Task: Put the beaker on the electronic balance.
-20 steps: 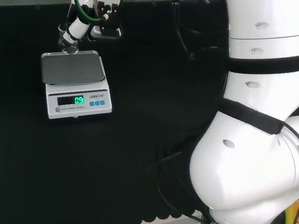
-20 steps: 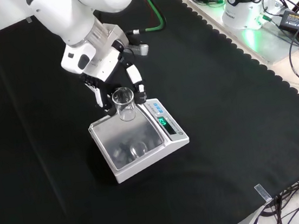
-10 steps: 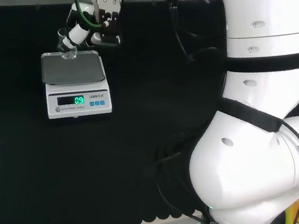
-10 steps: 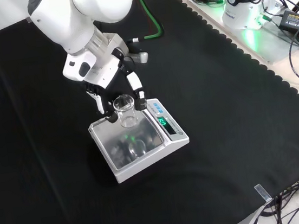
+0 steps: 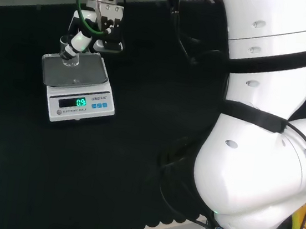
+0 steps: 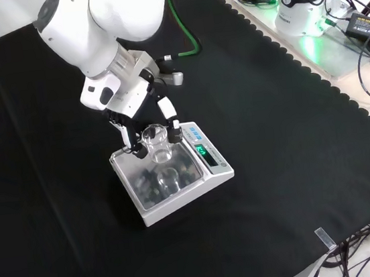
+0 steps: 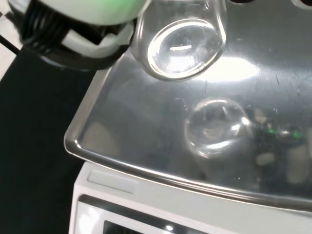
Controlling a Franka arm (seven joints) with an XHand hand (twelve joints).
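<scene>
Clearly empty and upright, the glass beaker (image 6: pixel 157 144) sits pinched in the hand (image 6: pixel 143 116) over the balance (image 6: pixel 173 178) pan; contact unclear.

Black cloth (image 6: pixel 293 139) with a scalloped edge, covering the bench. White electronic balance (image 6: pixel 179 203) with a shiny silver-grey pan (image 7: pixel 146 126), a glowing green display and small blue buttons on a pale front panel. Colourless, clear glass beaker (image 6: pixel 157 144), mirrored faintly in the pan. Black and white hand (image 6: pixel 143 113), with white finger segments between black parts. White glossy arm links (image 5: pixel 265 106), banded with black straps. Green cable (image 6: pixel 188 30) looping over the cloth near the arm. Green light glowing at the arm's base.
</scene>
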